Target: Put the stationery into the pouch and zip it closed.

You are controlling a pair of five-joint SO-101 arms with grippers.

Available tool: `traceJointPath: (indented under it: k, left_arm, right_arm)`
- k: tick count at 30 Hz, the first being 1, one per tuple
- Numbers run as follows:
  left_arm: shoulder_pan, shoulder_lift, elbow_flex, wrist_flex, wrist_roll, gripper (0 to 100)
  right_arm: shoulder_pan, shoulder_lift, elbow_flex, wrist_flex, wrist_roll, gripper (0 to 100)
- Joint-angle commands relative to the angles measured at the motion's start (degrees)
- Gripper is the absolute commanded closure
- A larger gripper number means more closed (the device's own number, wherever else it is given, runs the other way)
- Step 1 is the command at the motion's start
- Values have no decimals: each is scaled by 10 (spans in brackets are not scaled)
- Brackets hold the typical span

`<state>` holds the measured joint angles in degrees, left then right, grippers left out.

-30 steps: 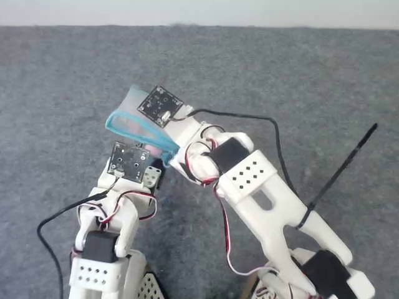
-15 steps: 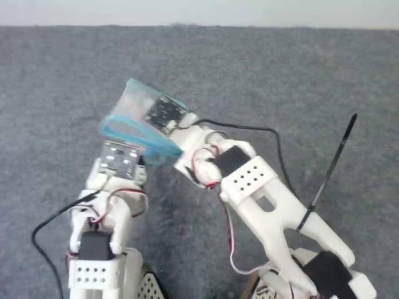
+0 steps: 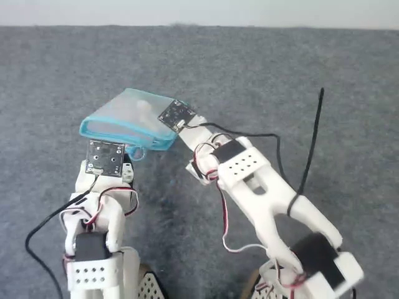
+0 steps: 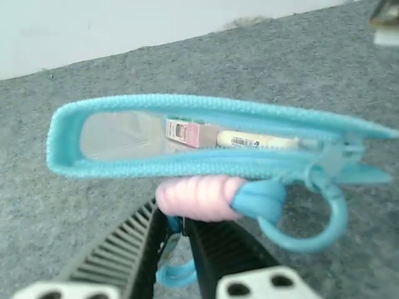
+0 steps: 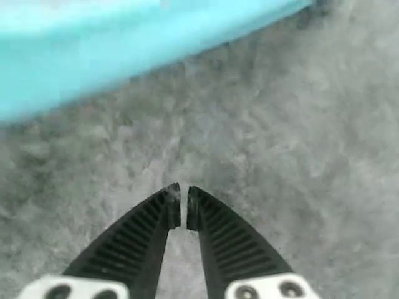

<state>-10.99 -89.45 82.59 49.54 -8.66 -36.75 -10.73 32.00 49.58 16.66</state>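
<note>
Left gripper [image 4: 177, 224] pinching pouch [image 4: 187, 168] by its tab — right gripper [image 5: 184, 196] beside, closed, empty

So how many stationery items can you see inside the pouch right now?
2, lying end to end inside the pouch: a pink-labelled piece beside a pale stick with a barcode. More may be hidden behind the blue rim.

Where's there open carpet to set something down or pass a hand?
Bare carpet lies right of the right arm, left of the pouch and left arm, and along the far wall. Crowded between the arms, by the pouch.
</note>
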Motion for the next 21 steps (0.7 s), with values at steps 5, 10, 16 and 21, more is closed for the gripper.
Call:
traceJointPath:
  k: [5, 10, 16, 21]
  left_arm:
    - [-4, -4, -16, -18, -4, 990]
    - [-3, -1, -16, -18, -4, 990]
    - [-3, -1, -16, -18, -4, 990]
    - [-3, -1, -16, -18, -4, 990]
  right_arm:
    - [-44, -283, 148, -93, 19, 860]
    - [-106, -345, 178, -124, 55, 829]
    - [-124, -242, 106, -118, 69, 668]
    - [-126, -177, 48, -122, 91, 685]
